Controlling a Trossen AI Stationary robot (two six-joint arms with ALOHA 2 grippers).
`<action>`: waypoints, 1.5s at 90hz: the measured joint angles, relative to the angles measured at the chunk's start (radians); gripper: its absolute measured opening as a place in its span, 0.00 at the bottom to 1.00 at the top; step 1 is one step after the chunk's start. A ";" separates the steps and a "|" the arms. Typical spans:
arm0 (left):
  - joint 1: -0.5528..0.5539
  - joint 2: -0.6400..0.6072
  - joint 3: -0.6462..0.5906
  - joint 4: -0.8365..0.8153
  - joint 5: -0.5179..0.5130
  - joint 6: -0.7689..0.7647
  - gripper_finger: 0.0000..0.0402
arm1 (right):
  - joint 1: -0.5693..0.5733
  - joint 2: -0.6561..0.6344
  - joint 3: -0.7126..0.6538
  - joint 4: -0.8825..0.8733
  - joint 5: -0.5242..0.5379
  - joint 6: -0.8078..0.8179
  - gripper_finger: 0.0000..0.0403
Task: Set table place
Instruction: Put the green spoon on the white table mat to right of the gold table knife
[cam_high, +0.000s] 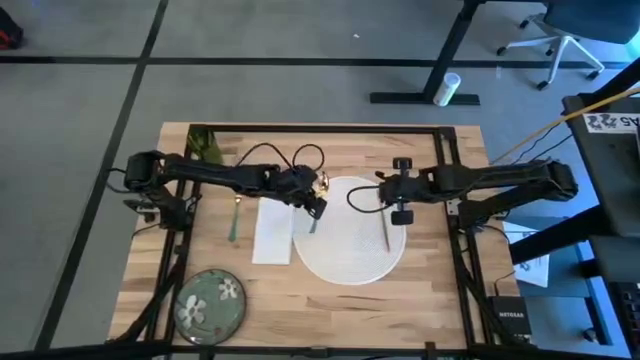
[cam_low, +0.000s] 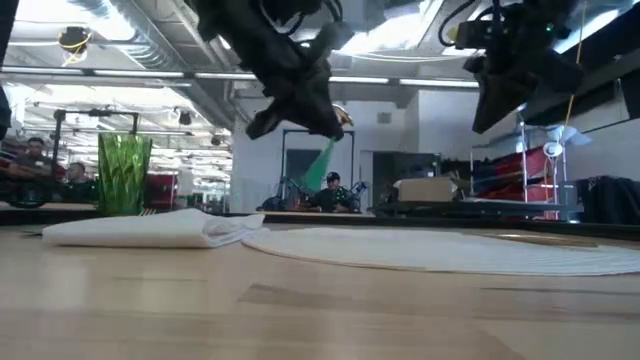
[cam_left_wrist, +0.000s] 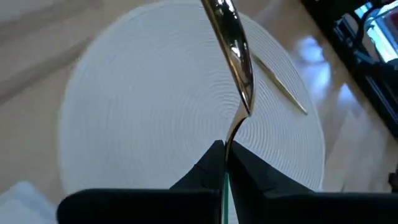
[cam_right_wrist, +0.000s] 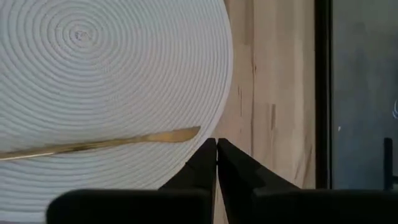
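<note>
Left gripper (cam_left_wrist: 224, 163) clamps a shiny gold spoon (cam_left_wrist: 235, 56) with a green handle above the round, ridged woven placemat (cam_high: 350, 232) at mid-table (cam_high: 420, 300). Only the right wrist view shows the right gripper (cam_right_wrist: 216, 163) pressed closed, empty, near a slim gold utensil (cam_right_wrist: 99, 144) lying on the placemat.

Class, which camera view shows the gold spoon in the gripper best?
The left wrist view: the spoon fills it, clamped in the left gripper. The high view shows a glint, the low view its green handle and part of its gold head, the right wrist view none.
</note>
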 joint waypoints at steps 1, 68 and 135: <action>-0.001 0.006 0.000 0.006 0.000 0.000 0.00 | 0.000 0.000 0.000 0.001 -0.001 0.002 0.00; -0.044 0.071 0.000 0.147 0.022 0.057 0.00 | 0.000 0.001 0.000 0.031 -0.046 0.018 0.00; 0.028 0.071 -0.001 0.000 0.021 0.164 0.02 | 0.000 0.001 0.000 0.083 -0.049 0.016 0.00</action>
